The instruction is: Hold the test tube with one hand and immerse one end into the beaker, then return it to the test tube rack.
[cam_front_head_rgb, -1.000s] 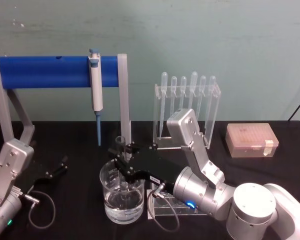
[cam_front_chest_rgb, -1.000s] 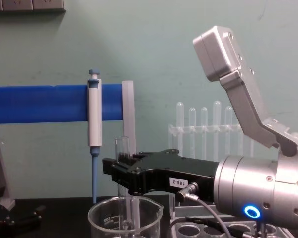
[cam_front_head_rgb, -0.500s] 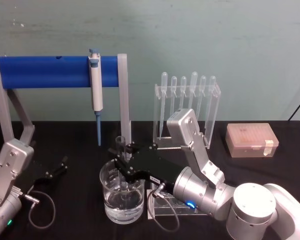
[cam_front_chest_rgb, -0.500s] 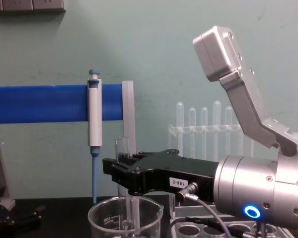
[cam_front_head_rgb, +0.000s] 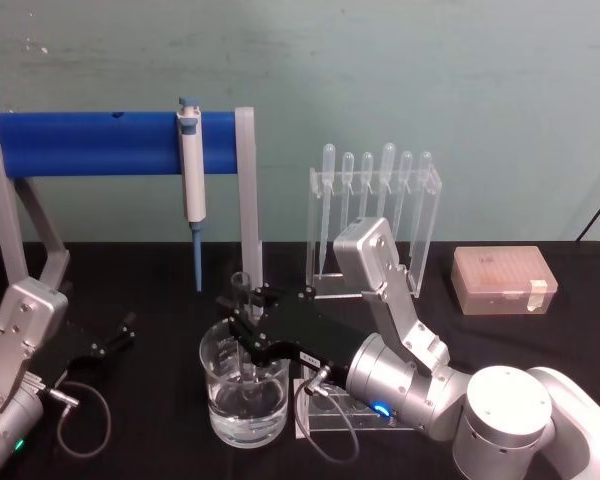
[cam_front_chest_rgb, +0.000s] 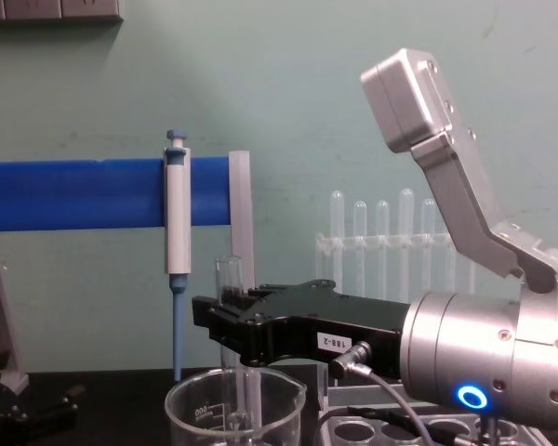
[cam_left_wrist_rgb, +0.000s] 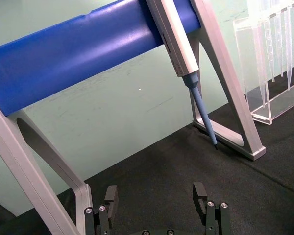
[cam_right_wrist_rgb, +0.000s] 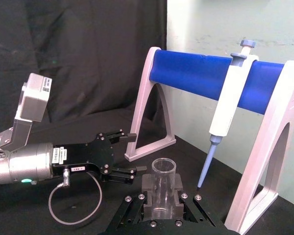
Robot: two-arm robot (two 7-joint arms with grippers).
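The test tube [cam_front_head_rgb: 242, 285] stands upright between the fingers of my right gripper [cam_front_head_rgb: 243, 326], which is shut on it. Its rimmed top shows above the black fingers [cam_front_chest_rgb: 229, 271], and its lower part reaches down inside the beaker [cam_front_head_rgb: 244, 398]. I cannot tell whether the tip touches the water. From the right wrist camera, the tube [cam_right_wrist_rgb: 162, 186] sits clamped between the pads. In the chest view, the beaker [cam_front_chest_rgb: 234, 407] is directly below the right gripper [cam_front_chest_rgb: 225, 321]. My left gripper [cam_front_head_rgb: 107, 341] rests open at the table's left, holding nothing.
A blue bar stand carries a blue-and-white pipettor [cam_front_head_rgb: 190, 170] behind the beaker. A clear acrylic stand [cam_front_head_rgb: 375, 215] with several pipettes is at the back. A pink box [cam_front_head_rgb: 503, 280] sits far right. A clear tube rack [cam_front_chest_rgb: 381, 429] lies under my right wrist.
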